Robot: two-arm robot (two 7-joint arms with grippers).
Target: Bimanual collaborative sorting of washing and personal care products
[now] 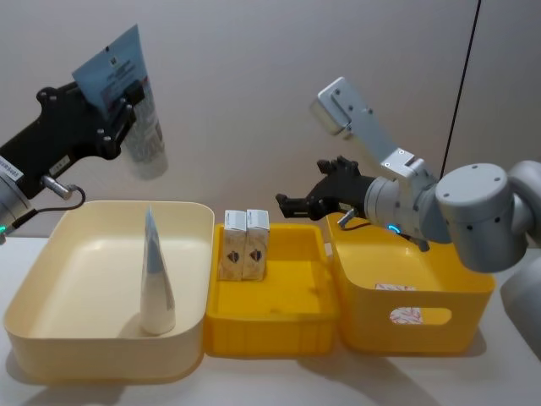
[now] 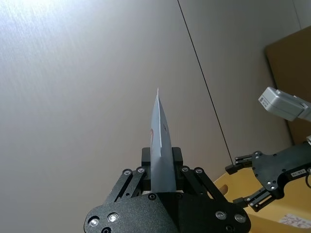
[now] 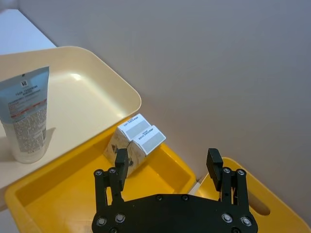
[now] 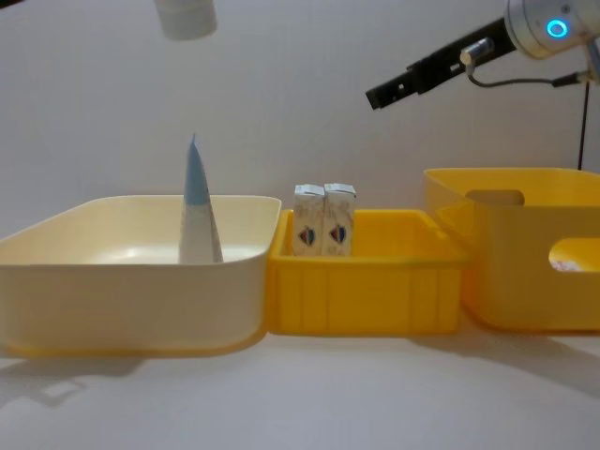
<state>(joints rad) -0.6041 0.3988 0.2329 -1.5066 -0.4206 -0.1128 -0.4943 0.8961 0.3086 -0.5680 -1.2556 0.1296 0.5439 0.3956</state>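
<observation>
Against the grey wall (image 1: 254, 76) we are gripping a light-blue plastic squeeze tube (image 1: 144, 135) in our left claw (image 1: 118, 103); another tube (image 1: 156, 288) is standing in the cream plastic tub (image 1: 76, 254); our right claw (image 1: 302, 186) is gaping wide.

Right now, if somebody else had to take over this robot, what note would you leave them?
Left gripper: shut on a light-blue squeeze tube, raised high above the cream tub.
Right gripper: open, empty, raised where the yellow tray meets the tall yellow bin.
Done: another tube stands in the cream tub; two cartons stand side by side in the yellow tray.
Left: set the held tube down, probably in the cream tub.
</observation>
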